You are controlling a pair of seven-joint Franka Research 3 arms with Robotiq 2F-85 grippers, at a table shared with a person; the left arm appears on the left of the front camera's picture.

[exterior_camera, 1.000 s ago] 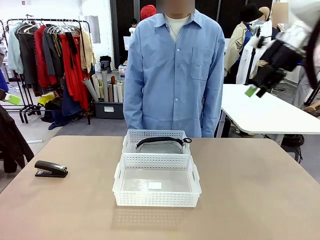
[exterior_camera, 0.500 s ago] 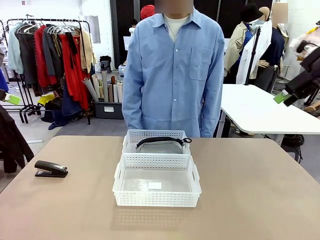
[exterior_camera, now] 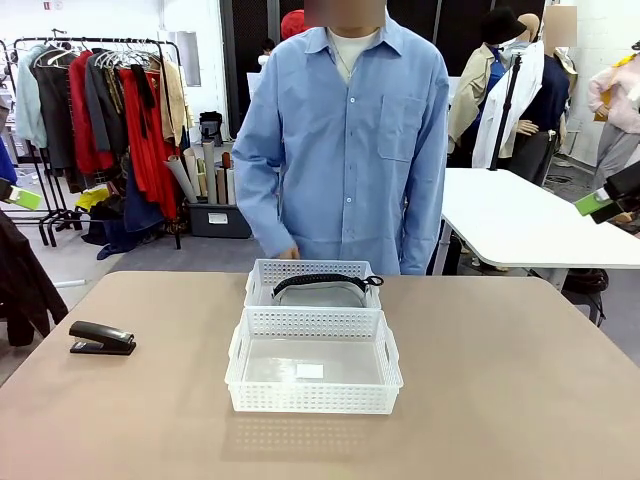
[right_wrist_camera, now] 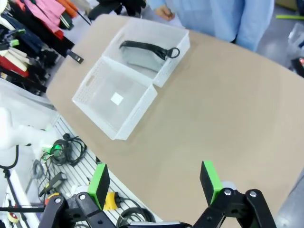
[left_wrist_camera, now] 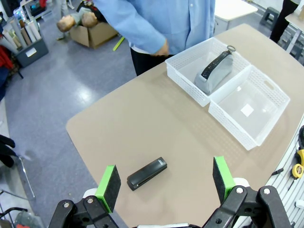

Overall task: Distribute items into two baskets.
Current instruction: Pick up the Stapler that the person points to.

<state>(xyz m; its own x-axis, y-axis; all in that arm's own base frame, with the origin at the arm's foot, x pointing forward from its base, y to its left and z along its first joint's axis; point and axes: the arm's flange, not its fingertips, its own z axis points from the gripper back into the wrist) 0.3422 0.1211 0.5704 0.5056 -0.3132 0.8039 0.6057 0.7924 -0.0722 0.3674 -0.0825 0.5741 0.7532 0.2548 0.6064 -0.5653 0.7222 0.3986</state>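
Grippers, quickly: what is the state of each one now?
Left gripper: open, holding nothing.
Right gripper: open, holding nothing.

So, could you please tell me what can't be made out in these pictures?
Print on the label in the near basket: too small in the front and both wrist views.
Lower part of the pouch: front view, behind the far basket's wall.
Right arm behind the fingers: front view, mostly cut off by the right edge.
Any markings on the stapler: too small, front and left wrist views.
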